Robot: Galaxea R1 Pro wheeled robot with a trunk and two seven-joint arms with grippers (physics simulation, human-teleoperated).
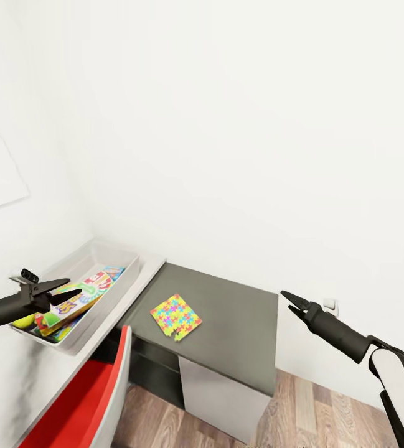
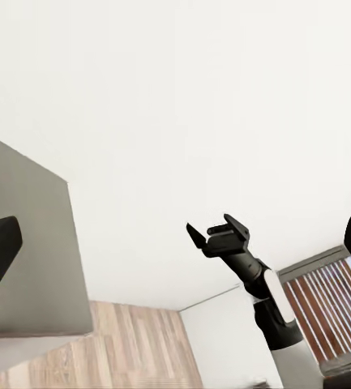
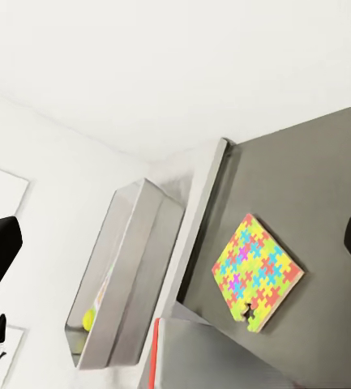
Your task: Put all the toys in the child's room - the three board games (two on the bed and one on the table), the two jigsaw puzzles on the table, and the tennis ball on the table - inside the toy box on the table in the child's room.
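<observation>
The left gripper (image 1: 65, 290), jaws parted and empty, hovers short of the toy box (image 1: 122, 254), a shallow grey bin with sloping walls on the pale table (image 1: 140, 281). Inside it lie glossy board games (image 1: 71, 307) and the tennis ball (image 1: 23, 321). Right of the toy box, a thin mosaic jigsaw puzzle (image 1: 176, 316) lies flat on the lower dark cabinet (image 1: 239, 323); pinching so flat a sheet risks slipping or pushing it off. Further right, the right gripper (image 1: 295, 303) hangs released, well apart.
</observation>
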